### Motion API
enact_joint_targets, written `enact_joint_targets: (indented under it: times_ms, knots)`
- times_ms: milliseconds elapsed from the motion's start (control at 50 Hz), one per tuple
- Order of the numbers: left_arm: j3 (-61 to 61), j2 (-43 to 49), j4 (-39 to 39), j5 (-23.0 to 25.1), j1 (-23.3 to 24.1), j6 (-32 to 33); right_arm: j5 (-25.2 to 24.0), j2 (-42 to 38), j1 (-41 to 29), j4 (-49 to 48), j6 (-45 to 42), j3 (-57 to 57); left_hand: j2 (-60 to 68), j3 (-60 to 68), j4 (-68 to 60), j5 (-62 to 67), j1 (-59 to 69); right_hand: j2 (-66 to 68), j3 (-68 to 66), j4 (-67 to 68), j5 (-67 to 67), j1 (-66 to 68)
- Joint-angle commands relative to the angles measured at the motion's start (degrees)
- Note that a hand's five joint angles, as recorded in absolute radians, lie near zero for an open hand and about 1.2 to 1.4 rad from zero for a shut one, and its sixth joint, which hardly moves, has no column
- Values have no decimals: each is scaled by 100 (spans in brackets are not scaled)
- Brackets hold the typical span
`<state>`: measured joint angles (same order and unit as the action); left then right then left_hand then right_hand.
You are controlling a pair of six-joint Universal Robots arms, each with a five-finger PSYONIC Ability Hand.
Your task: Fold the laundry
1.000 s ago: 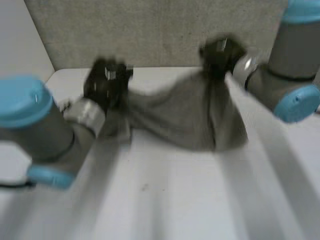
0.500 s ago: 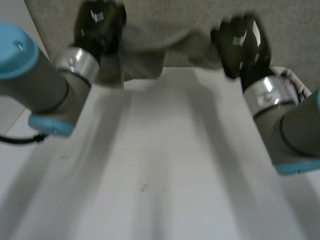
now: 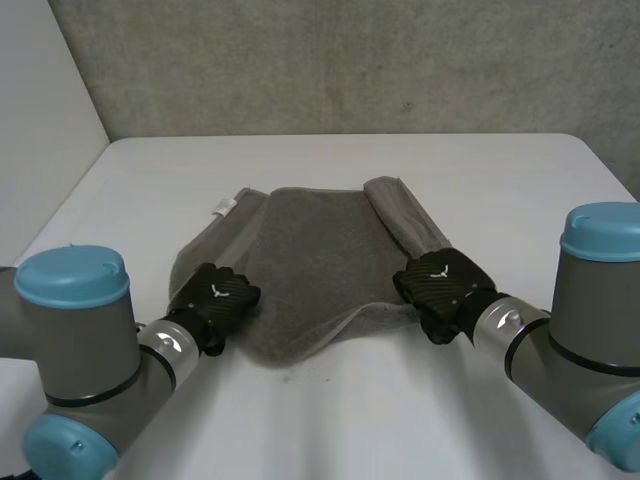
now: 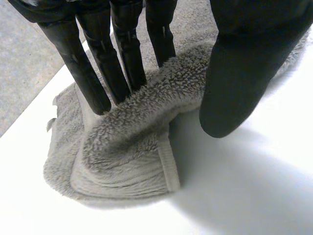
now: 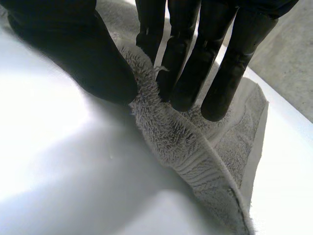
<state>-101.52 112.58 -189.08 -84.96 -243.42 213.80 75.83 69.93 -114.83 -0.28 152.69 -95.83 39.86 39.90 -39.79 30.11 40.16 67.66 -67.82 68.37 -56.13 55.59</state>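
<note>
A grey towel [image 3: 310, 260] lies spread on the white table [image 3: 350, 420], with its left and right sides rolled inward. My left hand [image 3: 215, 300] rests at the towel's near left corner. In the left wrist view its straight fingers [image 4: 93, 73] lie on a bunched fold of towel [image 4: 132, 147], and the thumb [image 4: 239, 73] stands clear of the cloth. My right hand [image 3: 440, 285] is at the near right corner. There the thumb [image 5: 73, 54] and fingers pinch the towel's edge [image 5: 195, 152] between them.
A small white label [image 3: 222, 208] sticks out at the towel's far left corner. A grey wall [image 3: 330, 60] stands behind the table's far edge. Bare table lies in front of the towel and on both sides of it.
Both hands swung the towel up and forward, then brought it down flat on the table. The left thumb has come off the cloth; the right hand still pinches its corner.
</note>
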Motion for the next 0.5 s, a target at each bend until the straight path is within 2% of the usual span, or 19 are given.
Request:
enact_joint_targets:
  times_ms: [20, 140, 180, 200, 240, 320, 360, 400, 500]
  knots:
    - [-44, -351, 82, -20, 84, -23, 20, 82, 197, -261, 497, -59, -223, -227, 215, -247, -252, 1234, -1218, 1163, -1387, 2441]
    - [-193, -614, -76, -108, 312, -198, 90, 82, 469, -717, 840, -156, -609, -614, 602, -634, -639, 1234, -1218, 1163, -1387, 2441]
    - [-289, -658, -277, -423, 295, -321, 108, 82, 567, -824, 885, -173, -676, -681, 669, -701, -706, 1234, -1218, 1163, -1387, 2441]
    - [-290, -658, -279, -425, 295, -321, 117, 82, 645, -911, 902, -191, -677, -681, 669, -702, -706, 1234, -1218, 1163, -1387, 2441]
    - [-438, -667, -436, -801, 199, -461, 108, 82, 707, -956, 903, -217, -576, -581, 569, -601, -606, 1234, -1218, 1163, -1387, 2441]
    - [-544, -676, -428, -1083, 137, -567, 117, 73, 716, -947, 903, -226, -442, -446, 434, -467, -471, 1234, -1218, 1163, -1387, 2441]
    - [-597, -694, -410, -1154, 84, -629, 117, 65, 716, -947, 903, -226, 13, 8, -20, -12, -17, 1234, -1218, 1163, -1387, 2441]
    - [-720, -816, -402, -1181, 40, -778, 108, 56, 707, -956, 894, -261, 1086, 1082, -1094, 1061, 1056, 1234, -1218, 1163, -1387, 2441]
    - [-904, -1045, -253, -1181, 31, -1006, 99, 30, 664, -956, 894, -261, 1089, 1085, -1097, 1064, 1060, 1234, -1218, 1163, -1387, 2441]
